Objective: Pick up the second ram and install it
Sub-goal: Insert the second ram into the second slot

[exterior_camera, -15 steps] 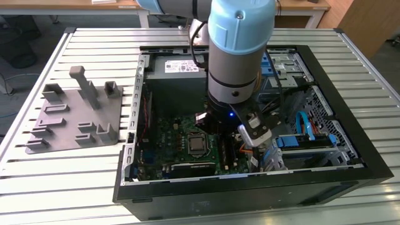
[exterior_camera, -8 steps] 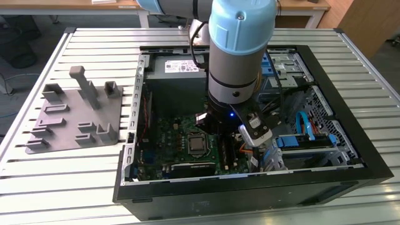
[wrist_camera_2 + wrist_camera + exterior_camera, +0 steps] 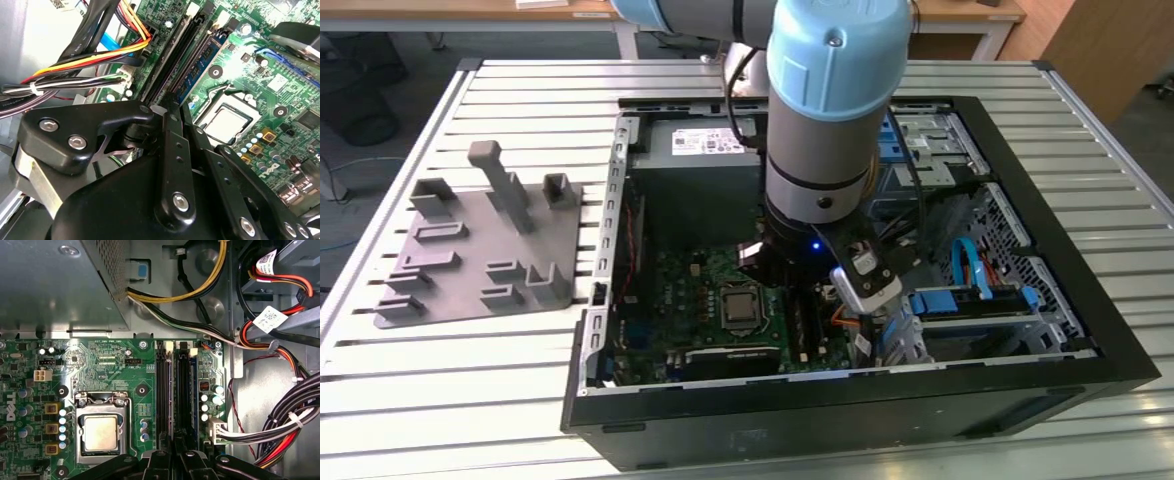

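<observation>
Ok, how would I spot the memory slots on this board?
In the open computer case, find the green motherboard and its silver CPU. The memory slots lie beside that, toward the cable bundles: long, narrow, black parallel strips with pale end clips.

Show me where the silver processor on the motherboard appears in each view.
Exterior view: the processor sits on the exterior view's left of the arm.
Second wrist view: the processor lies beside the slots.
First wrist view: the same.
Shared landmark: the black memory slots alongside it.

Slatted metal table: open PC case, grey tray beside.
</observation>
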